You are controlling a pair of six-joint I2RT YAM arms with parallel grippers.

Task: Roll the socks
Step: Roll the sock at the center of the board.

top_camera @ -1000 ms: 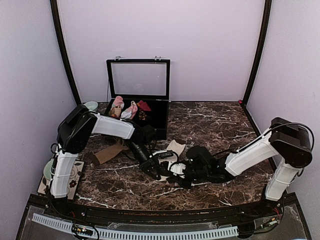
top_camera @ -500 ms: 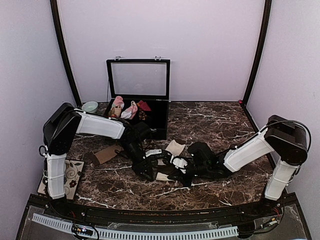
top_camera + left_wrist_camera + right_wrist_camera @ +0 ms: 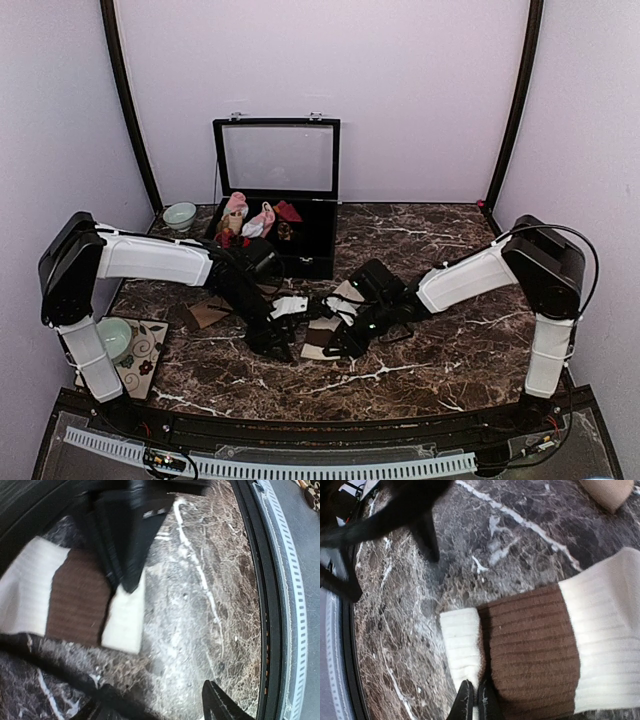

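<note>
A cream sock point(image 3: 600, 630) with a dark brown patch point(image 3: 530, 650) lies flat on the marble table, its near end folded over into a short cream roll point(image 3: 462, 645). My right gripper point(image 3: 475, 702) is shut, its tips pinching the edge of that fold; from the left wrist view it point(image 3: 127, 555) comes down onto the fold point(image 3: 122, 617). My left gripper point(image 3: 160, 711) hangs open just left of the sock, with only marble between its fingers point(image 3: 220, 705). From above, the sock point(image 3: 349, 293) lies mid-table between both grippers, and a tan-brown sock point(image 3: 207, 313) lies further left.
A black display case point(image 3: 312, 245) with its lid up stands at the back, holding pink-and-white point(image 3: 236, 210) and dark red bundles. A green bowl point(image 3: 180, 214) sits beside it. Another bowl point(image 3: 113, 337) rests on a patterned mat at the left. The table's front rail point(image 3: 285, 605) is close.
My left gripper has opened, let go of the sock and drawn left. My right gripper has closed on the sock's folded end, and both arms have shifted left.
</note>
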